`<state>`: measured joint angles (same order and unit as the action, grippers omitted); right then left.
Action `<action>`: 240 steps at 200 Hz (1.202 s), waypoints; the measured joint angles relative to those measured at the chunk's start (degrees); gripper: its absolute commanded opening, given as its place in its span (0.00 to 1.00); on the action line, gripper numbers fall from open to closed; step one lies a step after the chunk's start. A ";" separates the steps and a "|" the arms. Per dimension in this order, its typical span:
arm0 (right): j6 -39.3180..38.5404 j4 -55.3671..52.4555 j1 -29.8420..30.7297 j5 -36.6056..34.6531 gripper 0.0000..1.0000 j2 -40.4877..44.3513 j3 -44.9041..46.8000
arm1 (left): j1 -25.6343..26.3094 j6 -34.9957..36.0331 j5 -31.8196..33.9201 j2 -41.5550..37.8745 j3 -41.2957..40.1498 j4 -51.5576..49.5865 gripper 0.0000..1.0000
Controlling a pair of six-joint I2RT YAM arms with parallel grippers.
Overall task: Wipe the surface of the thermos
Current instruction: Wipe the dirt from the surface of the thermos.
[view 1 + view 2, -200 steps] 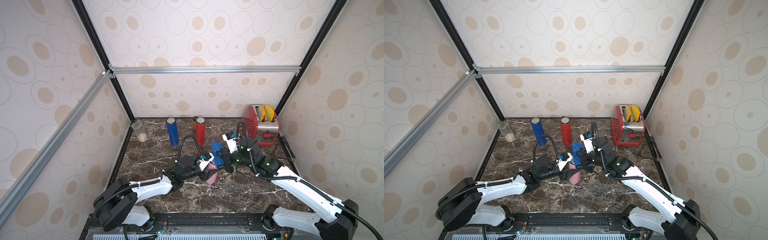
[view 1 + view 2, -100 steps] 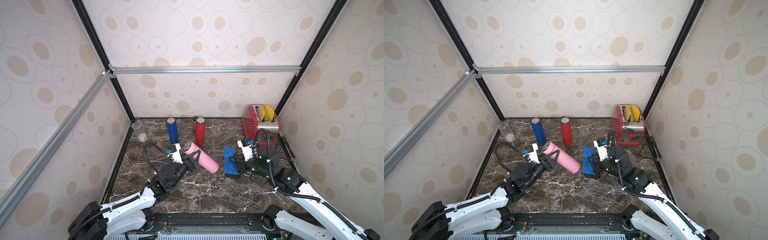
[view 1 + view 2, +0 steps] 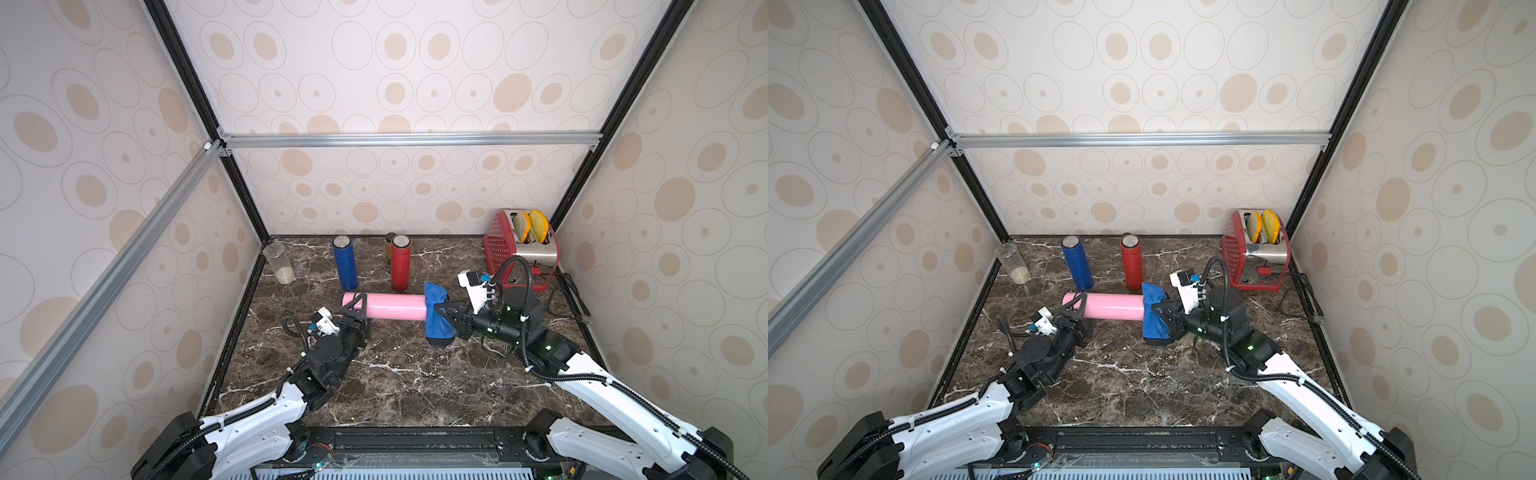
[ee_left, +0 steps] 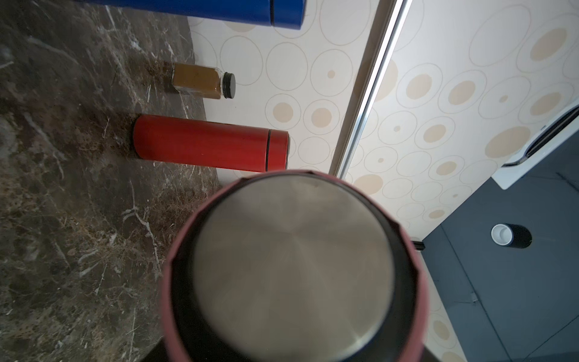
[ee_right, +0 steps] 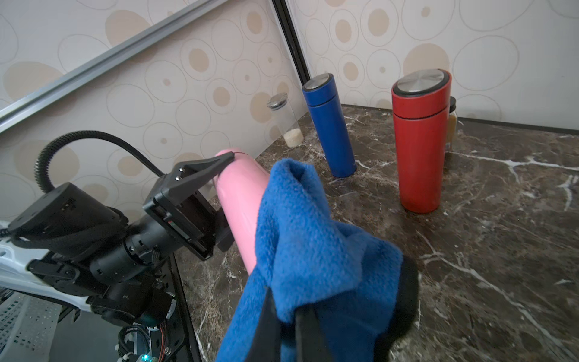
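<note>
Now level rather than tilted, the pink thermos (image 3: pixel 395 306) sits clamped in the left gripper (image 3: pixel 360 309) jaws. The blue cloth (image 3: pixel 436 309), pinched in the right gripper (image 3: pixel 444 318) jaws, newly covers its free end, so wiping can start.

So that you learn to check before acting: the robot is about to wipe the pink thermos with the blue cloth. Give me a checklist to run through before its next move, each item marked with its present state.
1. The left gripper is shut on the pink thermos near its steel-capped end: ok.
2. The right gripper is shut on the blue cloth: ok.
3. The cloth is draped over the thermos's other end, touching it: ok.
4. The thermos is held roughly level: ok.
5. The red thermos and the blue thermos stand upright behind, apart from it: ok.
6. Dirt left on the pink surface: cannot tell.
</note>
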<state>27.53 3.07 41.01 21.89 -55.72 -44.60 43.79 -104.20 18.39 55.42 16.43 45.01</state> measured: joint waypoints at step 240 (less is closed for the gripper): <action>2.56 12.63 -1.18 4.96 0.00 0.09 1.64 | -0.76 -6.12 -1.79 -10.58 -0.07 -0.92 0.00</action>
<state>30.09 15.70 39.83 26.85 -55.64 -42.96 43.03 -110.32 16.60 44.84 16.36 44.10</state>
